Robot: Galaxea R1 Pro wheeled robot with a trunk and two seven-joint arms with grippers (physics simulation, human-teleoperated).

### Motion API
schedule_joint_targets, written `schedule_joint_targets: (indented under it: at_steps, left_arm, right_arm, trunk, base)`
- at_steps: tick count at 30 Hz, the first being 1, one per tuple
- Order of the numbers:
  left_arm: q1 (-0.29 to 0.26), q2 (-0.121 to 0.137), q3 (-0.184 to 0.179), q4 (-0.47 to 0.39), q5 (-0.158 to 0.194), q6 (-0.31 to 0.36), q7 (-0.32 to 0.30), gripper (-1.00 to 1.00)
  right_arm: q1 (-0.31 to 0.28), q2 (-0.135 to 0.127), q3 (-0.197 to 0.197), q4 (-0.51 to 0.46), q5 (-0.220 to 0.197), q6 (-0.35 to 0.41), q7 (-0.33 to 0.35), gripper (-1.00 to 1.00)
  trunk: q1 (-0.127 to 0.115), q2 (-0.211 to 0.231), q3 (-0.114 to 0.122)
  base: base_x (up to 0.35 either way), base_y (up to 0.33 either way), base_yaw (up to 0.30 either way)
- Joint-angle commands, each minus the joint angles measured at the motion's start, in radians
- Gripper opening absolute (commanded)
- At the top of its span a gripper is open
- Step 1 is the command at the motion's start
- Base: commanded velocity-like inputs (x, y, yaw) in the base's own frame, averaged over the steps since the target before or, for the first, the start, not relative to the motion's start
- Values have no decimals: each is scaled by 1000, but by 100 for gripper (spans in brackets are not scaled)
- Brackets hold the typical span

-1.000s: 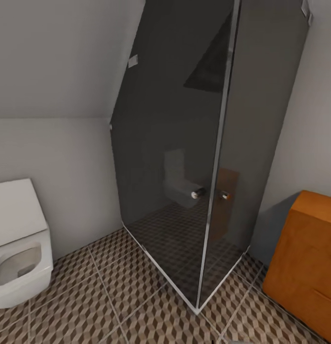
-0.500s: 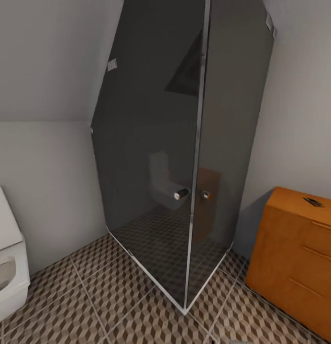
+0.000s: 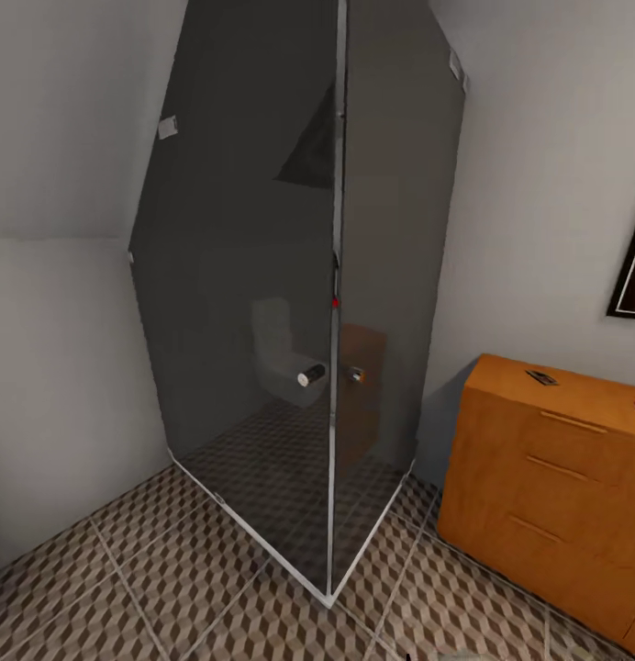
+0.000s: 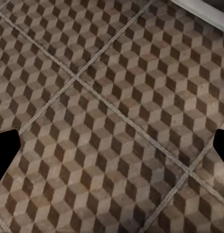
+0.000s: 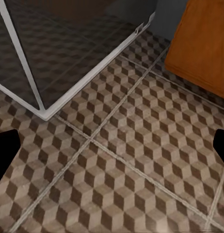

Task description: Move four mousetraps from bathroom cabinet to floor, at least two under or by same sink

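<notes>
mousetraps (image 3: 541, 376) atop cabinet (image 3: 547, 487), both hands spread wide, empty, angled down over bathroom floor (image 4: 112, 126)

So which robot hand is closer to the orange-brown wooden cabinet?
Right, probably. The right gripper hangs over floor tiles with the orange-brown wooden cabinet close ahead; the left gripper looks at patterned tiles.

The cabinet (image 3: 547, 487) is running off the head view's edge at 4 o'clock, and two small dark items (image 3: 541, 376) on its top are showing too small to identify. A dark-framed panel (image 3: 632, 266) is getting cut off at 3 o'clock.
</notes>
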Motion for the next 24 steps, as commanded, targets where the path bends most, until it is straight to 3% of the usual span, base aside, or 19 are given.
schedule_joint_targets:
  at_steps: [1, 24]
  left_arm:
    - [0, 0, -3, 0, 1, -2, 3, 100]
    - [0, -1, -20, 0, 1, -3, 3, 100]
  right_arm:
    - [-1, -1, 5, 1, 1, -2, -9, 100]
    - [-1, -1, 5, 1, 1, -2, -9, 100]
  trunk:
    - [0, -1, 0]
    - [0, -1, 20]
  base:
    - [0, 0, -258]
    - [0, 0, -262]
